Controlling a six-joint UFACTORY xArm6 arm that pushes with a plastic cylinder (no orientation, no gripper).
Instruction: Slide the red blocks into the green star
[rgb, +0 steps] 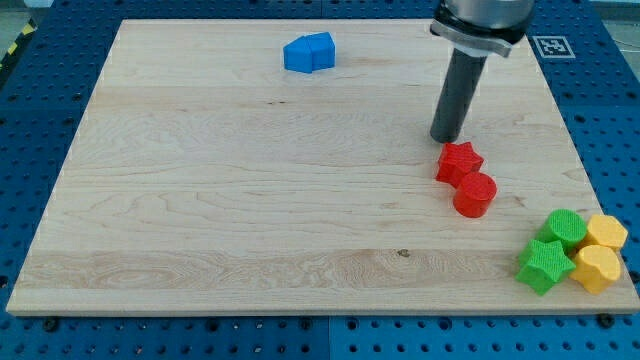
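Observation:
A red star (458, 162) and a red cylinder (475, 194) lie touching each other at the view's right, the cylinder just below and right of the star. A green star (543, 264) sits near the bottom right corner of the board, below a green cylinder-like block (565, 229). My tip (446, 138) stands just above and slightly left of the red star, very close to it; I cannot tell if it touches.
Two yellow blocks (606, 233) (598, 267) sit right of the green blocks at the board's right edge. Two blue blocks (309, 53) lie together near the top middle. The wooden board (250, 200) rests on a blue perforated table.

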